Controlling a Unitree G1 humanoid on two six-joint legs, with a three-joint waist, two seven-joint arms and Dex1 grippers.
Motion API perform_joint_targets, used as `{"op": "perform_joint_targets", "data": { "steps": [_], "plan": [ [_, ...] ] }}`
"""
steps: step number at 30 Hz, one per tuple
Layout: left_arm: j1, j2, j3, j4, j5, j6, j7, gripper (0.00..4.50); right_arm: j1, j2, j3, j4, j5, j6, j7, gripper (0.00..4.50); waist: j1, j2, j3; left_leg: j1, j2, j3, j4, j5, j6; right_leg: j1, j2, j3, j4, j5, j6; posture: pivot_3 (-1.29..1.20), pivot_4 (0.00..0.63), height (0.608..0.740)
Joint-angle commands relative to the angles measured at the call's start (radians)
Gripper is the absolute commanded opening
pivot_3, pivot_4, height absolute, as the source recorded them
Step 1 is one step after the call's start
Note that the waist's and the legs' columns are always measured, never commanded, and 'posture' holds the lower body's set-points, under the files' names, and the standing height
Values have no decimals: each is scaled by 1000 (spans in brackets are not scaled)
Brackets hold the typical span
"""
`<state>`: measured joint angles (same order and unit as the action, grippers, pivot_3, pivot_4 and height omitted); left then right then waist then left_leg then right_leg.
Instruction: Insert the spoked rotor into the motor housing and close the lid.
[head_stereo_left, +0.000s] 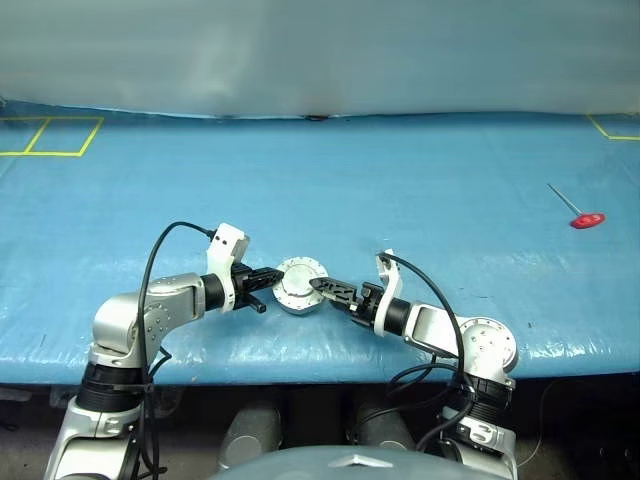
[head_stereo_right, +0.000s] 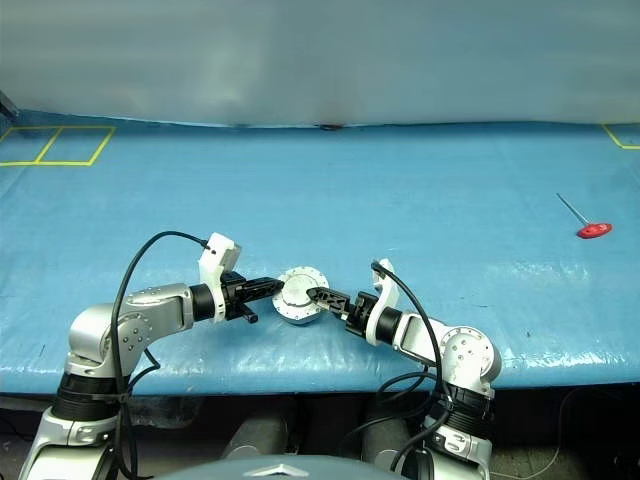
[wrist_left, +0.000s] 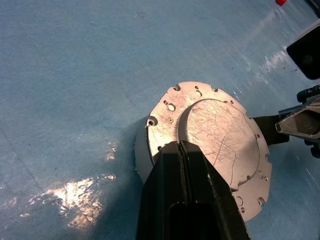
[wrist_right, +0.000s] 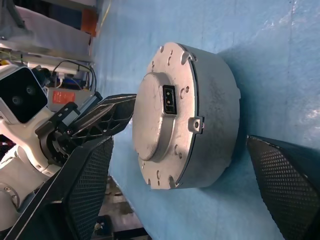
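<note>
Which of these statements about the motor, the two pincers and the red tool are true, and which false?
1. The left pincer is shut, its tips on top of the motor. True.
2. The right pincer is shut on the motor. False: its fingers stand wide open, one on each side of the motor, not touching it.
3. The motor lies open, with copper coils showing. False: the lid is on.
4. A red-handled tool lies far off on the robot's right. True.
5. The motor rests on the blue sheet. True.
</note>
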<state>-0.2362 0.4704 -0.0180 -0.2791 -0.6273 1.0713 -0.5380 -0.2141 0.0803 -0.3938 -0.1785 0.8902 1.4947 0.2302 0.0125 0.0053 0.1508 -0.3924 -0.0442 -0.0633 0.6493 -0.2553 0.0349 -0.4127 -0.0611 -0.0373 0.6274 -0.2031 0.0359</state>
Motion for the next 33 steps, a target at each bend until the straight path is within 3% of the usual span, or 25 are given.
{"op": "perform_joint_targets", "data": {
  "steps": [1, 29, 33],
  "plan": [
    [30, -4, -58, 9, 11, 26, -6, 0, 3, 34, -21, 9, 30, 30, -23, 4485, 0, 0, 0, 0, 0, 0, 0, 0, 0, 0, 0, 0, 0, 0, 0, 0, 150, 740],
    [34, -4, -66, 11, 13, 22, -8, 0, 2, 113, 29, 79, 161, -62, -106, 4485, -16, 0, -1, 7, 0, 2, 0, 0, 2, 5, 0, 0, 1, 0, 1, 0, 150, 740],
    [33, -3, -68, 13, 15, 21, -10, 0, 10, 99, 26, 79, 190, -68, -113, 3607, -16, 0, -1, 7, 0, 3, 0, 0, 2, 5, 0, 0, 1, 0, 1, 0, 150, 740]
  ]
}}
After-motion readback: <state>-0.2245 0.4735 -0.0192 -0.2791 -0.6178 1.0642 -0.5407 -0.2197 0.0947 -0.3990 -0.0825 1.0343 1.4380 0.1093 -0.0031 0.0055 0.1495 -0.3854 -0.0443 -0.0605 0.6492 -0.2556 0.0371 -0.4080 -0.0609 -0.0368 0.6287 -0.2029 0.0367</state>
